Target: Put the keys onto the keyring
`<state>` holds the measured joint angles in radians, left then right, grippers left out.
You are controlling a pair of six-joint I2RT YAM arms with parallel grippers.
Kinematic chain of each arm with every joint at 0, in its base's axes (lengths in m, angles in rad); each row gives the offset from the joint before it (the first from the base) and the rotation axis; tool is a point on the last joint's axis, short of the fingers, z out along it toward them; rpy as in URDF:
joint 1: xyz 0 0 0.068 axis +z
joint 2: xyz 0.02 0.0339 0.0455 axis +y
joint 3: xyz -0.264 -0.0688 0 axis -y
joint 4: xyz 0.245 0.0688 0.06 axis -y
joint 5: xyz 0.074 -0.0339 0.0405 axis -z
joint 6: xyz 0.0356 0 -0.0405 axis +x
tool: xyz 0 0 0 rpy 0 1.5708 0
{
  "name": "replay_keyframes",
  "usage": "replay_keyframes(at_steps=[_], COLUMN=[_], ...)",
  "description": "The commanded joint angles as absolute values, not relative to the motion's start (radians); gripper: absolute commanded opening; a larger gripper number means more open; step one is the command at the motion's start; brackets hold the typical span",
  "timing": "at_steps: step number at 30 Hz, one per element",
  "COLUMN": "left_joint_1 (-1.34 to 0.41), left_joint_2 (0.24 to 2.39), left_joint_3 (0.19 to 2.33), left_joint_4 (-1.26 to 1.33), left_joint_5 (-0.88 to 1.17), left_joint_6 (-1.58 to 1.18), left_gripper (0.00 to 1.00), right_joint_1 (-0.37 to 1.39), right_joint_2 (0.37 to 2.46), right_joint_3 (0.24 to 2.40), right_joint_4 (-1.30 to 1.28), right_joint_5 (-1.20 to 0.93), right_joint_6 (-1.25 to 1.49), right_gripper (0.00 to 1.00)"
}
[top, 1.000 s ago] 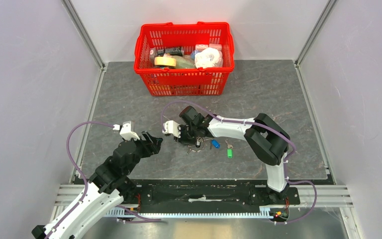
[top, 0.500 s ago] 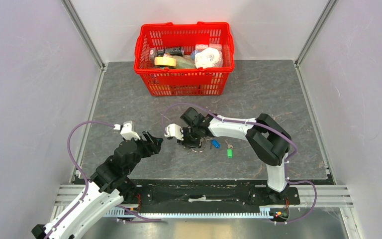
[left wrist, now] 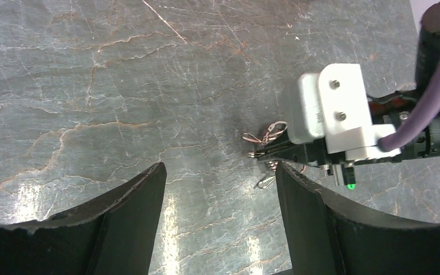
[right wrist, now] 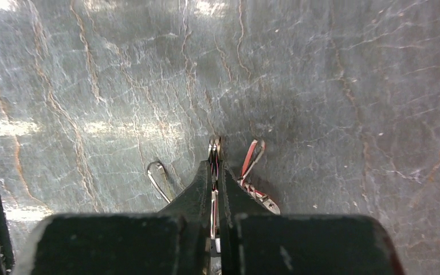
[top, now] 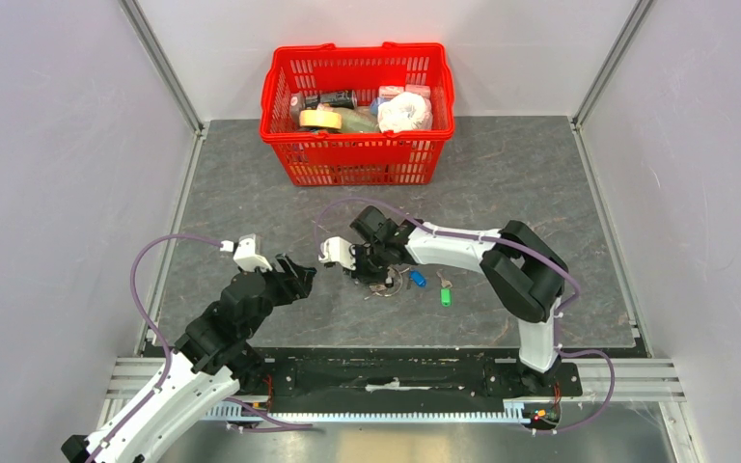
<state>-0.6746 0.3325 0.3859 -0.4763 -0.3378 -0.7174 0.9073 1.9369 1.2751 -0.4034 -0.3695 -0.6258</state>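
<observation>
My right gripper (top: 370, 271) is shut on the keyring (right wrist: 215, 143), pinching its silvery wire edge-on between the fingertips, low over the table. Small silvery keys (right wrist: 252, 160) hang beside the fingers, and the bunch shows under the gripper in the top view (top: 382, 285). The blue-headed key (top: 418, 279) and the green-headed key (top: 445, 296) lie on the table just right of it. My left gripper (top: 299, 273) is open and empty, to the left of the ring. In its wrist view (left wrist: 217, 172) the keyring's keys (left wrist: 268, 133) lie ahead, at the right gripper's tip.
A red basket (top: 280, 92) with tape and other items stands at the back. A small silvery key (top: 444, 282) lies next to the blue one. The right wrist's white camera mount (left wrist: 338, 106) is close in front of my left fingers.
My right gripper has shifted slightly back toward me and closed on the keyring. The left arm has not moved.
</observation>
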Motion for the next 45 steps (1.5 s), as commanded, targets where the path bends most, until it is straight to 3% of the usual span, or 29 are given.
replay_keyframes(at_steps=[1,22,34,45], left_joint_1=[-0.677,-0.677,-0.677,-0.677], left_joint_2=[0.32,0.322,0.349,0.381], left_joint_3=[0.388,0.416,0.433,0.502], left_joint_4=[-0.433,-0.189,0.087,0.239], left_joint_5=[-0.322,0.107,0.38,0.552], left_joint_6=[-0.711,-0.721,-0.77,-0.85], left_gripper=[0.77,0.77,0.77,0.77], right_joint_1=[0.907,0.906,0.906,0.919], right_joint_2=[1.826,1.324,1.12,1.102], right_joint_3=[1.267,1.055,1.047,1.146], right_joint_4=[-0.32,-0.114,-0.091,-0.149], right_joint_5=[-0.41,-0.539,-0.621,-0.341], right_joint_6=[-0.583,-0.346,-0.093,0.218], right_gripper=[0.0,0.0,0.0,0.0])
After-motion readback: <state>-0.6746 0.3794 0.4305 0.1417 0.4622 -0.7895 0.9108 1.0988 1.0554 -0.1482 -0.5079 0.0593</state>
